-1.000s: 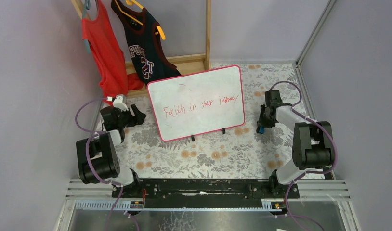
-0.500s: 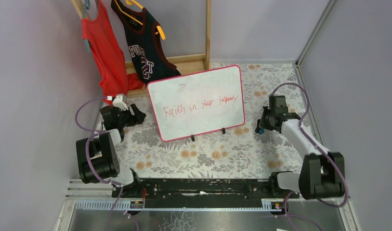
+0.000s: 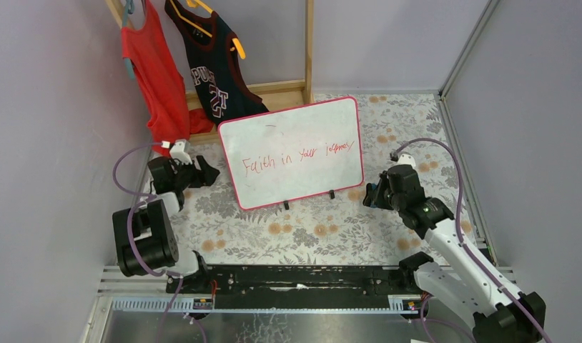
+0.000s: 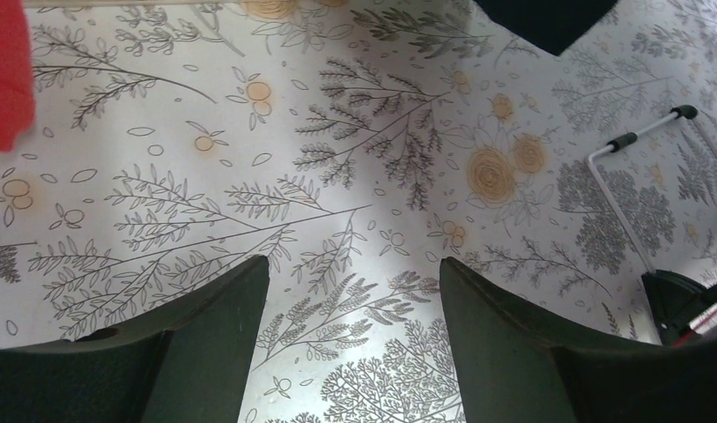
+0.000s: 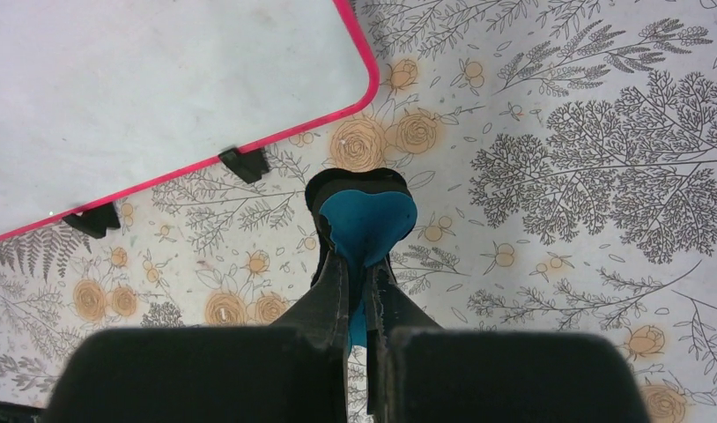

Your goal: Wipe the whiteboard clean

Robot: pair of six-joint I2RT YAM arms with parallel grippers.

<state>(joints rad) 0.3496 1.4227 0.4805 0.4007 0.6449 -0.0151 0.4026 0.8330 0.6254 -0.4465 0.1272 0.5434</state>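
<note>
The whiteboard (image 3: 292, 153) stands tilted on small black feet, pink-red framed, with red handwriting across its middle. Its lower right corner shows in the right wrist view (image 5: 161, 88). My right gripper (image 3: 374, 194) is shut on a blue eraser with a black backing (image 5: 365, 220). It hovers over the cloth just right of the board's lower right corner, apart from it. In the right wrist view the gripper (image 5: 358, 273) pinches the eraser's rear edge. My left gripper (image 3: 202, 171) is open and empty left of the board, low over the cloth (image 4: 355, 264).
A red top (image 3: 152, 78) and a dark jersey (image 3: 213, 71) hang on a wooden rack (image 3: 308, 50) behind the board. Grey walls close in left, back and right. A white wire leg with a black tip (image 4: 637, 141) shows in the left wrist view.
My right arm has swung out and forward, carrying the eraser left and nearer, from beside the board's right edge to off its lower right corner. The left arm has barely moved.
</note>
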